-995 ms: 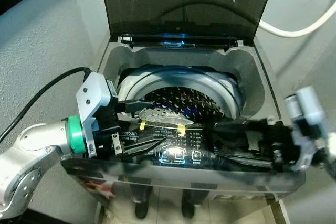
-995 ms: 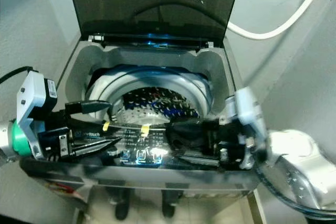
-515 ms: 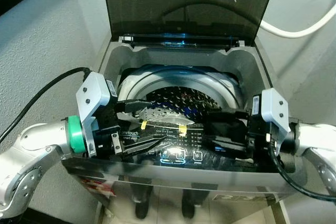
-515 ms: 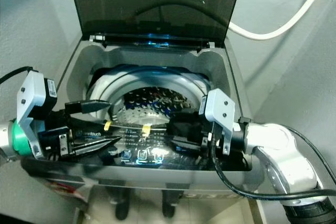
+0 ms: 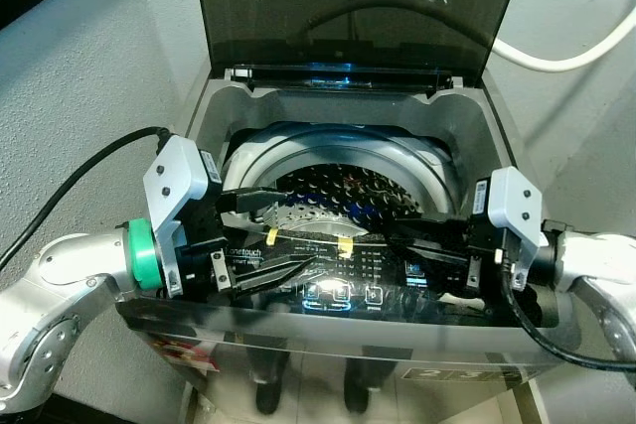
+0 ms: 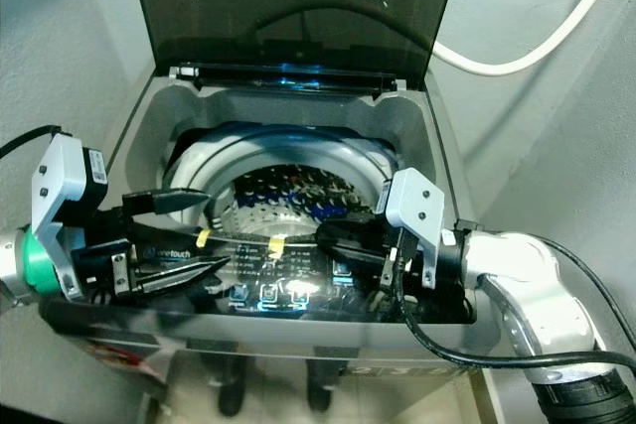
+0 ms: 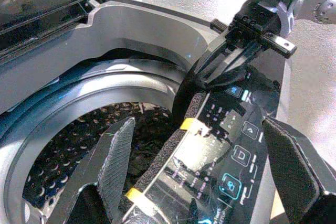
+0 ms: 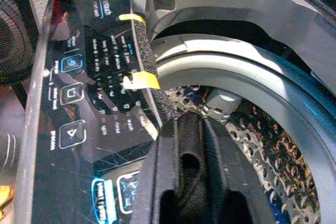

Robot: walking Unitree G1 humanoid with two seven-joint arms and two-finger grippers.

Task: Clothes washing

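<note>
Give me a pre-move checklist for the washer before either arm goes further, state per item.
1. Washer lid raised and off the opening: ok.
2. Drum mouth partly covered at the front edge by the grippers: not clear; what is inside it: cannot tell, dark.
3. Left gripper open, at the front edge over the control panel: ok.
4. Right gripper over the panel's right side, fingers close together in the left wrist view; holding anything: cannot tell.
5. Panel lit, buttons glowing: ok; selected programme: cannot tell.
6. White hose on the wall behind, away from both arms: ok.
</note>
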